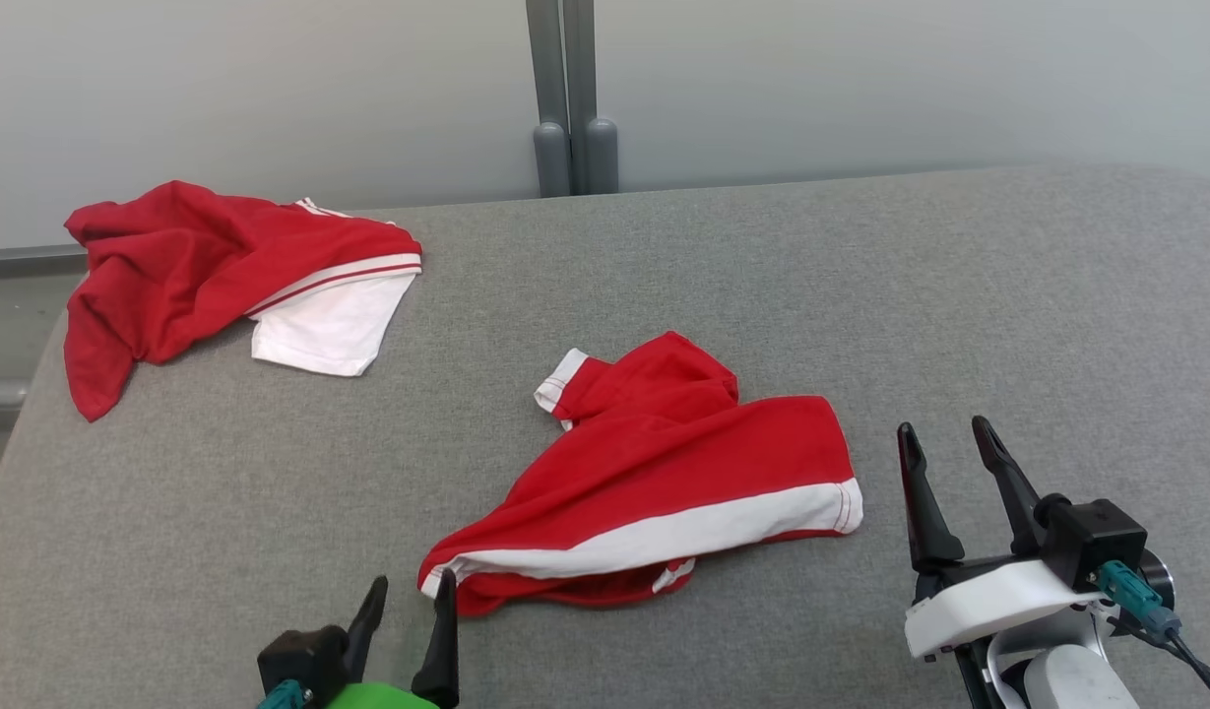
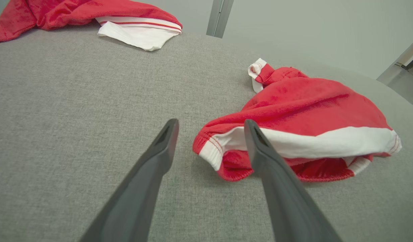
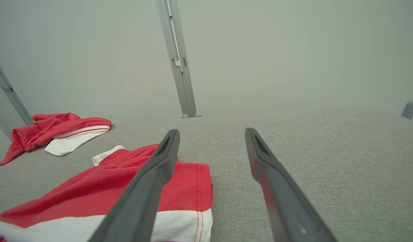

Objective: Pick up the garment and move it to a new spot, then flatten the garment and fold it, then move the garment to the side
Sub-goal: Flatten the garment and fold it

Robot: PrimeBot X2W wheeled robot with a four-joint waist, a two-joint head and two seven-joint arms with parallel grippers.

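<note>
A crumpled red garment with a white band lies in the middle of the grey surface; it also shows in the left wrist view and the right wrist view. My left gripper is open at the garment's near left corner, its right finger over the white cuff and its left finger over the bare surface. My right gripper is open just right of the garment's right edge, nothing between its fingers.
A second red and white garment lies bunched at the far left corner of the surface, partly hanging over the edge. A grey post stands behind the far edge against a pale wall. Bare surface stretches to the right.
</note>
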